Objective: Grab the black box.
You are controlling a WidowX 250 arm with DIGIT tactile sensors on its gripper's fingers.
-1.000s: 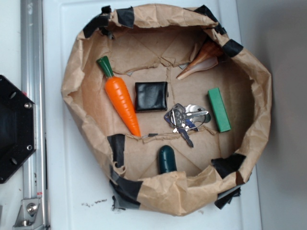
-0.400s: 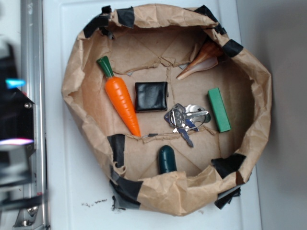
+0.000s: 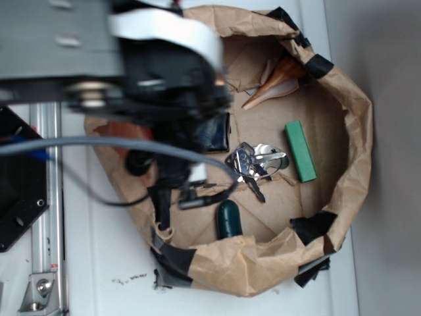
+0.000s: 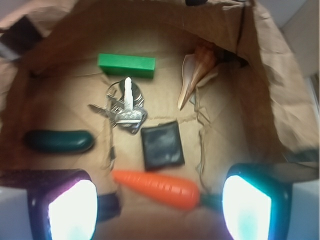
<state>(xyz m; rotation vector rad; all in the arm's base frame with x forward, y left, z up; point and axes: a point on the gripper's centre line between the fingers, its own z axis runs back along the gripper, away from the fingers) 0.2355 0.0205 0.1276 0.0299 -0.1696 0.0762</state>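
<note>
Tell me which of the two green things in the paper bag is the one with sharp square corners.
The bright green rectangular block, lying beyond the keys in the wrist view. The other, a dark green capsule, is rounded at both ends and far darker.

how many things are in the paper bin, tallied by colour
green: 2, green block and dark green capsule
black: 1, black box
orange: 1, carrot
silver: 1, key bunch
brown: 1, seashell
total: 6
</note>
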